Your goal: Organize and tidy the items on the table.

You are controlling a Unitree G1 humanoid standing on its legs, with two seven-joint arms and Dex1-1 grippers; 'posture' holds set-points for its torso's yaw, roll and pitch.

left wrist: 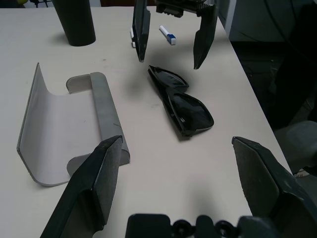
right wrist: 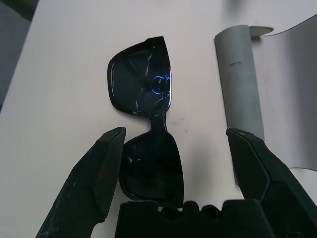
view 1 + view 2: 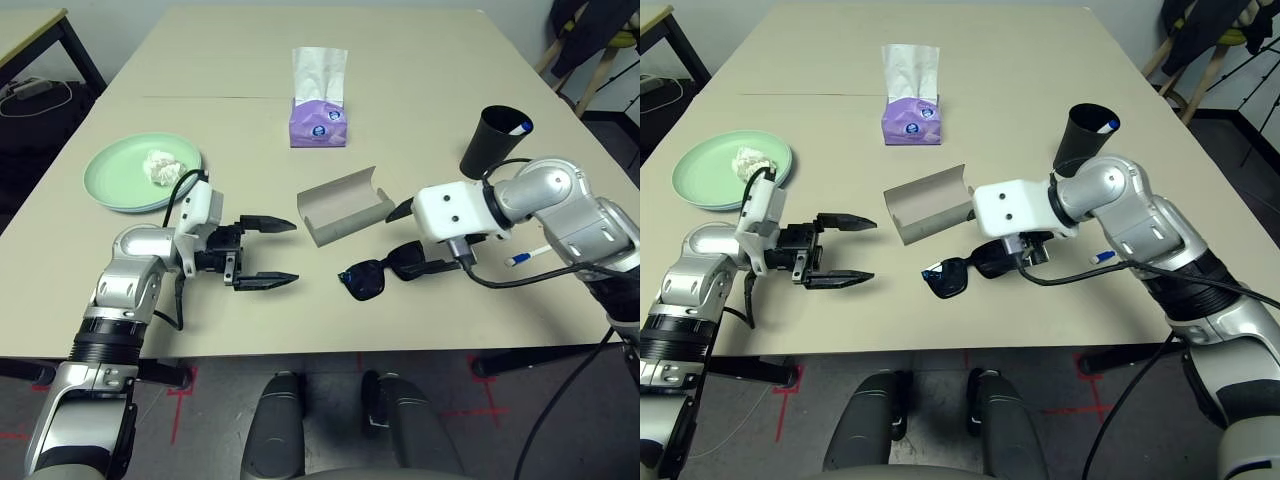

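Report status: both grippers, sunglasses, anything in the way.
Left gripper open, empty. Right gripper open, over the sunglasses, not gripping. Sunglasses on table, grey case open close beside them, possible snag.

The left forearm rises from the near left corner and angles in over the desk (image 3: 240, 330), its wrist bent inward so that the left claw (image 3: 268, 254) points toward the robot's right, its two black fingers wide apart. The right forearm reaches in from the right side, its elbow bent, the white wrist housing (image 3: 448, 212) turned inward; the right claw (image 2: 176, 136) also stands open, facing across toward the left one.
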